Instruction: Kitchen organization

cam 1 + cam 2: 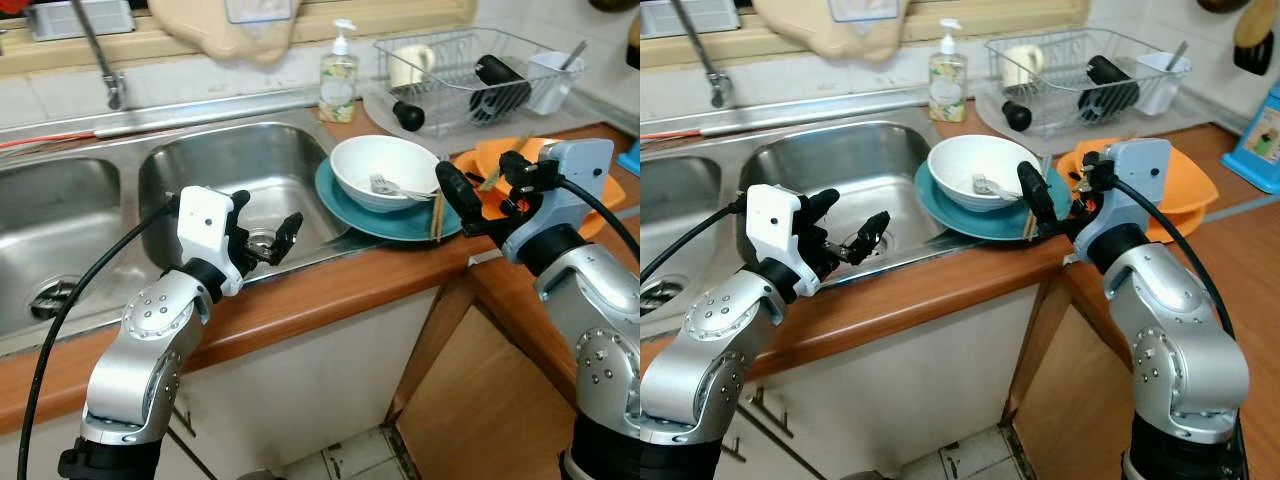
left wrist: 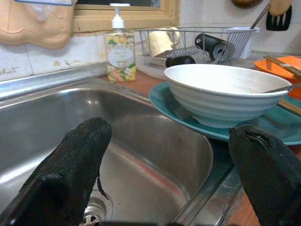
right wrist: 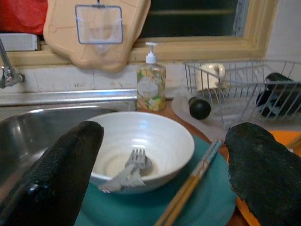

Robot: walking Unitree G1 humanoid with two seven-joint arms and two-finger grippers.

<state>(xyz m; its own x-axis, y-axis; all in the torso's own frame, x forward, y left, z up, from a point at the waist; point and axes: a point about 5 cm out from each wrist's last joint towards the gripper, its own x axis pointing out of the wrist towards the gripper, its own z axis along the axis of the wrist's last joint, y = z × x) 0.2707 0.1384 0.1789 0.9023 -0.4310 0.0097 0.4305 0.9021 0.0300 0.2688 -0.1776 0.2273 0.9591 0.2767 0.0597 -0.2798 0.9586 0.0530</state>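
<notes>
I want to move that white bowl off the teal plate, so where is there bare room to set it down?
The right sink basin is bare, between the faucet and the teal plate. The wooden counter edge in front is a narrow free strip. It is crowded from the white bowl to the orange plate and dish rack.

Both tools [image 1: 268, 226] [image 3: 160, 169] apparently agape — raised

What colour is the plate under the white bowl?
Teal plate; the right wrist view shows it best.

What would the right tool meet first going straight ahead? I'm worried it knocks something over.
Probably the white bowl on the teal plate: the open right tool frames it dead ahead, the chopsticks just below that line.
</notes>
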